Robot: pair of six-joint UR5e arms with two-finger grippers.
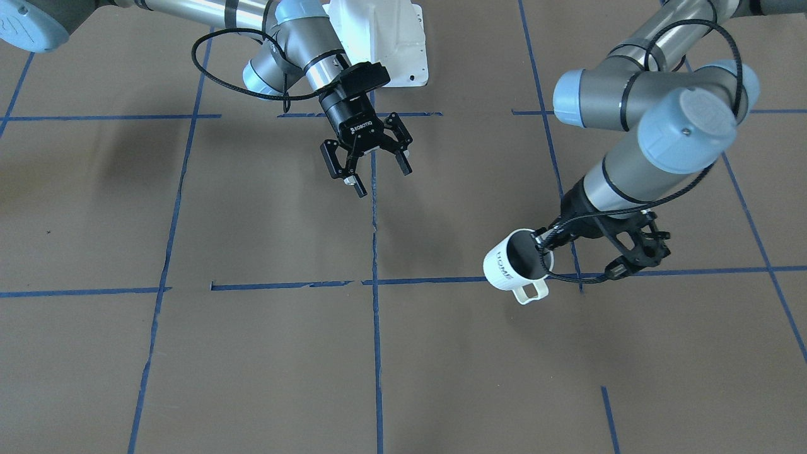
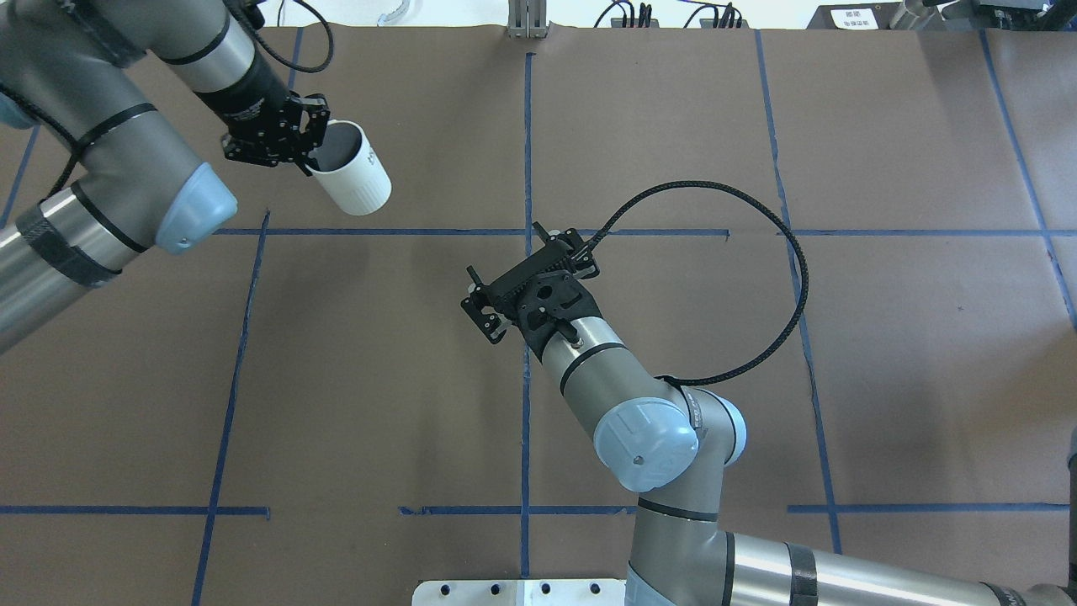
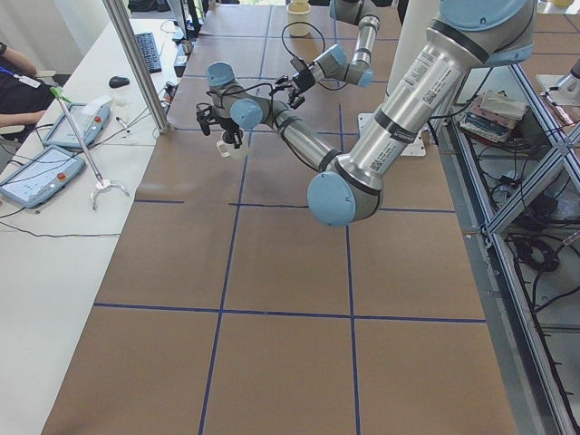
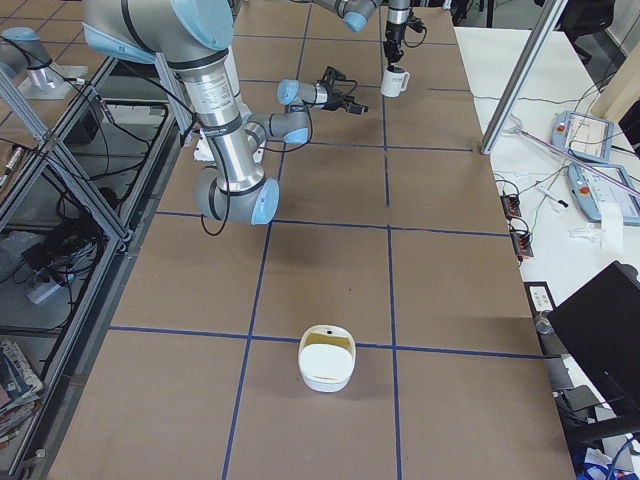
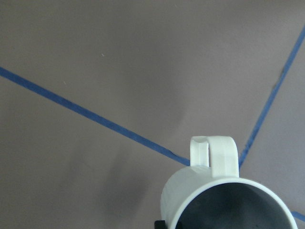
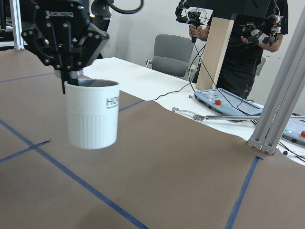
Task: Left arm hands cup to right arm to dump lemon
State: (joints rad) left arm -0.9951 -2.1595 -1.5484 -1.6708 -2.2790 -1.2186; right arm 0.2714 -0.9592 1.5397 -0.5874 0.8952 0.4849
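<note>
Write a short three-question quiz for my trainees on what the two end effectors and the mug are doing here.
1. True or false: the right end effector is shut on the mug.
2. Where does the left end effector grip the mug? A) handle B) rim C) base
3. What word is printed on the mug's side?
Key: 1 false, it is open and empty; 2 B; 3 HOME.

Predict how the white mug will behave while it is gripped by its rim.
The mug looks glazed and rigid, so it probably won't flex but could slip, since the jaws pinch only its rim. Its ribbed wall may help a side grip. The handle juts to one side, so it may pivot slightly.
</note>
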